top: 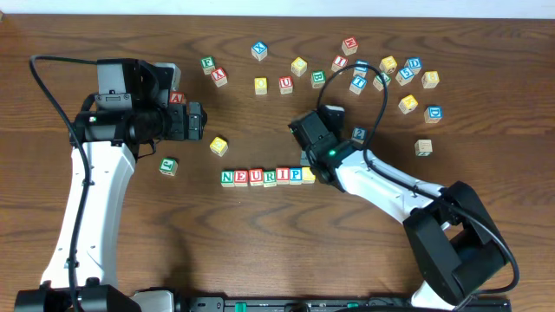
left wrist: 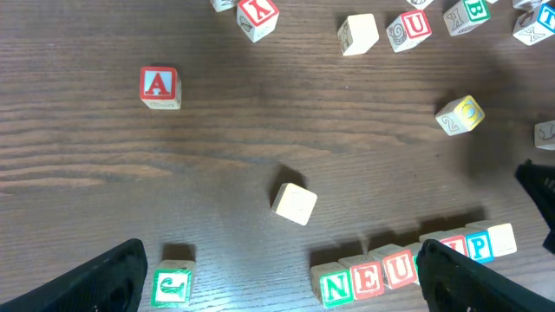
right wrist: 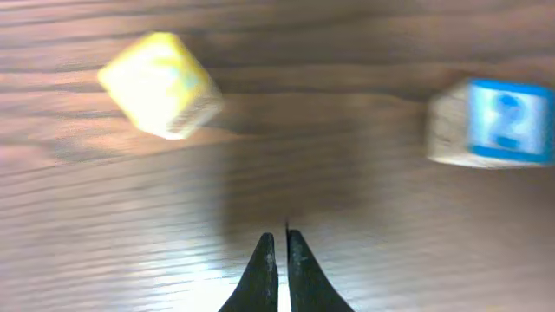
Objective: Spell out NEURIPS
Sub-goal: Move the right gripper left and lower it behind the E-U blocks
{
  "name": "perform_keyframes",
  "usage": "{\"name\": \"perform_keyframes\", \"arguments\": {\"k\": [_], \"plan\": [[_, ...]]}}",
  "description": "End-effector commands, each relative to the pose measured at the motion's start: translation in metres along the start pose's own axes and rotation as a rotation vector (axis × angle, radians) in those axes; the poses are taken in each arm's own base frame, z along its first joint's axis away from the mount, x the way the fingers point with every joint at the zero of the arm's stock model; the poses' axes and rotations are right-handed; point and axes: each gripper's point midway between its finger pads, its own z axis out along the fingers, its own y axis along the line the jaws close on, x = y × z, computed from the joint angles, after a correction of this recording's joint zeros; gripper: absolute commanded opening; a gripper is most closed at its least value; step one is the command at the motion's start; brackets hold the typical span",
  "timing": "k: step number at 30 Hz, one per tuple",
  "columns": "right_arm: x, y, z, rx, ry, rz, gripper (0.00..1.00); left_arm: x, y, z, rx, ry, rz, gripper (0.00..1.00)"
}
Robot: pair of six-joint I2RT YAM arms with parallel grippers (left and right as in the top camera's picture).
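Two grippers, both empty: right gripper (right wrist: 279, 236) pinched shut on nothing, left gripper (left wrist: 279, 251) spread wide. Near the shut one, the cube row (top: 260, 177) reads N-E-U-R-I-P, a yellowish cube (top: 309, 174) touching its P end — letter unreadable. Likely light, stiff wood — pinch opposite flat faces. No container shows.

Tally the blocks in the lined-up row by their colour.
Green: 2, the N and R
Red: 3, the E, U and I
Blue: 1, the P
Yellow: 1, the end block, letter unreadable
Total: 7
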Motion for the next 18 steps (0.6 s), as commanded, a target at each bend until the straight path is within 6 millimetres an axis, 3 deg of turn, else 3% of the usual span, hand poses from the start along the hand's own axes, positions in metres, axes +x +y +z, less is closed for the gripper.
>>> {"name": "perform_keyframes", "arguments": {"k": [1, 7, 18], "plan": [[-0.001, 0.033, -0.014, -0.13, -0.003, -0.124, 0.01, -0.008, -0.002, -0.005, 0.012, -0.022, 0.025, 0.98], [0.011, 0.064, -0.025, -0.219, -0.011, -0.217, 0.01, -0.008, -0.002, -0.005, 0.012, -0.022, 0.025, 0.98], [0.023, 0.082, -0.034, -0.255, -0.015, -0.257, 0.01, -0.008, -0.002, -0.005, 0.012, -0.022, 0.025, 0.98]]}}
